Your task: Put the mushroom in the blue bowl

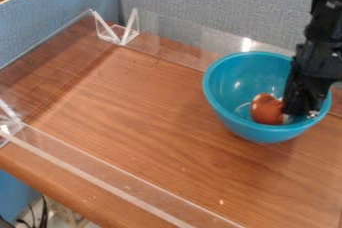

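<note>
The blue bowl (225, 80) stands at the right side of the wooden table. Inside it, low on the bottom, lies the mushroom (267, 110), its orange-brown cap facing up. My gripper (293, 114) reaches straight down into the bowl, just right of the mushroom and close against it. The black fingers look pressed together and I see nothing between them. Whether they touch the mushroom I cannot tell. The fingertips show inside the bowl.
A low clear plastic wall (120, 32) runs around the wooden table (134, 112). Blue partition panels (54, 17) stand behind it on the left and at the back. The bowl sits near the table's right edge.
</note>
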Robot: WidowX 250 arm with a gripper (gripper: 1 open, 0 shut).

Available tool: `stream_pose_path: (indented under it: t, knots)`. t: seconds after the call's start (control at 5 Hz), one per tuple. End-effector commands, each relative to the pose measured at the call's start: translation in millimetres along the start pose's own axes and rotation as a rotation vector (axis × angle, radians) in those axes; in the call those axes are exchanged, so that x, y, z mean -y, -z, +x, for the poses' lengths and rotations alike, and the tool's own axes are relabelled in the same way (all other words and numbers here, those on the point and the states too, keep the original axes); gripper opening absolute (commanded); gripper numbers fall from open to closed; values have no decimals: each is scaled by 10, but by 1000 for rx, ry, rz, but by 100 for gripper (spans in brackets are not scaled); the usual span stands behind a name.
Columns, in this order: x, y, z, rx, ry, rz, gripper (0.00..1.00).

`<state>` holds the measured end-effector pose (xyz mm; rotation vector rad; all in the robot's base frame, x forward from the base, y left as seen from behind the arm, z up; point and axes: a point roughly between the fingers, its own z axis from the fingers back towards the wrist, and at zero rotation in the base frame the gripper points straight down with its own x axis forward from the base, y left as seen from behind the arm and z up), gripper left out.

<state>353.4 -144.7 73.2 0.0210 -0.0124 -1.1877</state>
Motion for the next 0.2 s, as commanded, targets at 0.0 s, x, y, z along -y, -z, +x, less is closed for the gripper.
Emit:
stream_pose_path:
  t: [0.0]
  knots:
    - [-140,-242,149,55,77,46,0]
